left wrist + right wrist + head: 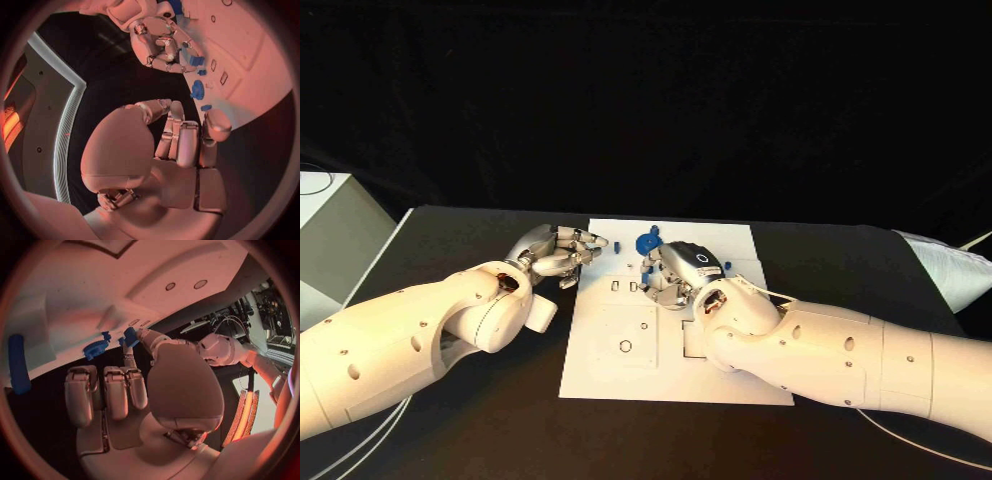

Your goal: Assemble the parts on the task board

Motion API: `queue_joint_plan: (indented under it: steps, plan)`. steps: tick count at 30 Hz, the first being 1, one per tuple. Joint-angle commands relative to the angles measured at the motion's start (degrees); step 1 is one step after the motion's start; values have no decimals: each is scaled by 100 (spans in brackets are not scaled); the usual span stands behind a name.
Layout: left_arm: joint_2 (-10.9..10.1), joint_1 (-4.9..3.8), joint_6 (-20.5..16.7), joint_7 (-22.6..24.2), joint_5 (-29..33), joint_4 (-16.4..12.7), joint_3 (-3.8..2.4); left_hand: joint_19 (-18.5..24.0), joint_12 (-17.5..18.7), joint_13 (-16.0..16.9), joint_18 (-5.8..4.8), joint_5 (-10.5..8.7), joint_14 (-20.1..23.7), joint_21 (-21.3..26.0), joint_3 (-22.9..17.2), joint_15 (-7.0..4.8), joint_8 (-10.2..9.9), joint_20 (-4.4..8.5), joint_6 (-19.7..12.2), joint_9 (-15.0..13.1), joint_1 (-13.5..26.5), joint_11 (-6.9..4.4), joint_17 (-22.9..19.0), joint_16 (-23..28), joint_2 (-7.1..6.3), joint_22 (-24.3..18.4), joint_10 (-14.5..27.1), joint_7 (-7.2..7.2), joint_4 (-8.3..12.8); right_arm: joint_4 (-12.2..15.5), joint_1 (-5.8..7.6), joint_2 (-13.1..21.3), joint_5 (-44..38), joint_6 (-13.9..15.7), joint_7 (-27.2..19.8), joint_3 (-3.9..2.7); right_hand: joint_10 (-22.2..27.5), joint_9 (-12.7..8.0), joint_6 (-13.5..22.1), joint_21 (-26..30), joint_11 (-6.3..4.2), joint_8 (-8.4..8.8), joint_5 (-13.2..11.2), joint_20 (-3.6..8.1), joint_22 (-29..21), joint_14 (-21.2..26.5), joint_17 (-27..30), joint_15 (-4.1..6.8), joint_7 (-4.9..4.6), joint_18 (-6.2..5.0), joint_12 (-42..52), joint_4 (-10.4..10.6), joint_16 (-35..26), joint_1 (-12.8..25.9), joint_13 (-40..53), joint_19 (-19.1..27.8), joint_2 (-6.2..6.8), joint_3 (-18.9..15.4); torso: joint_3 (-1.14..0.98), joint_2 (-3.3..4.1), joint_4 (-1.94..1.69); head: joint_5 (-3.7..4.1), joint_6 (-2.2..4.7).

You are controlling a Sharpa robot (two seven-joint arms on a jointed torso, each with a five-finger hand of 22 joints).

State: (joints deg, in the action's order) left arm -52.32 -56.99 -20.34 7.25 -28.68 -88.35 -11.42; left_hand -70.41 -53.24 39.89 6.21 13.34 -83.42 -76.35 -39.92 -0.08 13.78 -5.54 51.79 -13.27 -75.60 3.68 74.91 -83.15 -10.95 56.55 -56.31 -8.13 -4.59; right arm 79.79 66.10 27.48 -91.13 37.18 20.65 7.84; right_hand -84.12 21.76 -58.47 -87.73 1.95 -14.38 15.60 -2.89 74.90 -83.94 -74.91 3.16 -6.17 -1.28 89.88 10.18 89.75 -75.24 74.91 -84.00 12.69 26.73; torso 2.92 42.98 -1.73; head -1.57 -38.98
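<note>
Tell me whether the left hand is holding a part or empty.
Empty, as far as shown: in the left wrist view the silver left hand has its fingers curled in with nothing between them, fingertips over the edge of the white task board.

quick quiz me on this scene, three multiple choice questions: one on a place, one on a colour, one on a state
1. Where does the round blue part lie?
A. on the board, near its far edge
B. on the black table, off the board
C. inside the left hand

2. What colour is the board?
A. blue
B. white
C. black

3. What is the left hand doing?
A. gripping the board's edge
B. holding a cable
C. holding nothing

Answers:
1 A: in the head view the round blue part sits on the board, towards its far edge.
2 B: the board is a white plate on the black table.
3 C: the left wrist view shows nothing in the left hand.
</note>
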Motion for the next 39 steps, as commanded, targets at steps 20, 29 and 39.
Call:
queue_joint_plan:
  steps: [20,29,39]
  plan:
    - [13,-1,-188,285,545,-11,-5,-32,26,-23,44,-19,-15,-5,12,9,26,-10,9,-11,12,4,343,-20,-38,78,29,-41,-13,-151,-33,-156,-53,-168,-25,17,-588,2,-11,0,-32,-9,26,26,1308,-606,-1509,12,8,64,12,-19,25,13,1509,-508,24,20,-2,-4,12,-12,-44]
    - [10,-1,-184,282,546,-13,-4,-44,26,-25,40,-19,-23,-12,13,9,28,-11,9,-11,13,4,356,-28,-38,97,26,-41,-13,-172,-52,-166,-53,-184,-30,23,-588,0,-3,0,-28,-7,9,23,1308,-606,-1509,7,3,64,12,-19,25,22,1509,-508,32,15,-2,-6,14,-19,-59]
    - [5,-1,-174,277,546,-15,-4,-60,27,-29,35,-20,-29,-22,15,9,30,-11,9,-12,13,4,367,-34,-40,120,23,-40,-13,-203,-64,-171,-52,-198,-36,28,-588,-8,30,3,-12,3,-45,12,1306,-606,-1509,-8,-16,63,12,-17,25,54,1509,-507,68,-12,-3,-7,12,-13,-65]
